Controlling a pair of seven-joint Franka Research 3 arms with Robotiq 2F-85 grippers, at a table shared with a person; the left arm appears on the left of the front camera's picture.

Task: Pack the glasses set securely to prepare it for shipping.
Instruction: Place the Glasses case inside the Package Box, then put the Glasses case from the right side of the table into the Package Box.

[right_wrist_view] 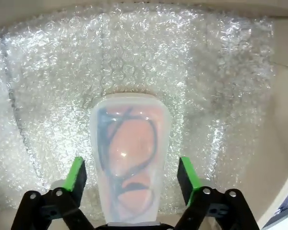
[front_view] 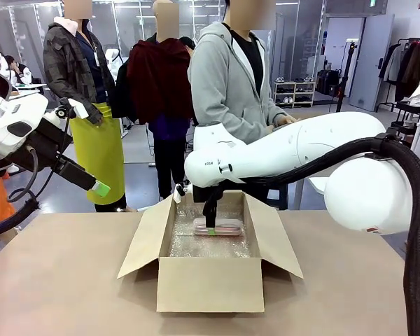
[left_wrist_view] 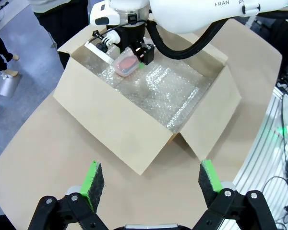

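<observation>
At nine o'clock in the front view, our left hand (front_view: 98, 187) hangs spread wide above the tabletop (front_view: 56, 280). At centre, the pink case (front_view: 220, 225) lies on bubble wrap (right_wrist_view: 182, 62) inside the cardboard box (front_view: 210, 283). The right wrist view shows our right hand (right_wrist_view: 132, 175) open, pads (right_wrist_view: 77, 173) clear of the case. A person (front_view: 227, 77) stands at twelve o'clock.

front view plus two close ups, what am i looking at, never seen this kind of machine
Two white robot arms share a table with a person. The front view looks across from between the arms; the other two come from cameras on each wrist, looking along that gripper's green-padded fingers. On the table stands an open cardboard box lined with bubble wrap. The right gripper is inside it, open, fingers either side of a pink case lying on the lining. The left gripper is open, empty.
</observation>
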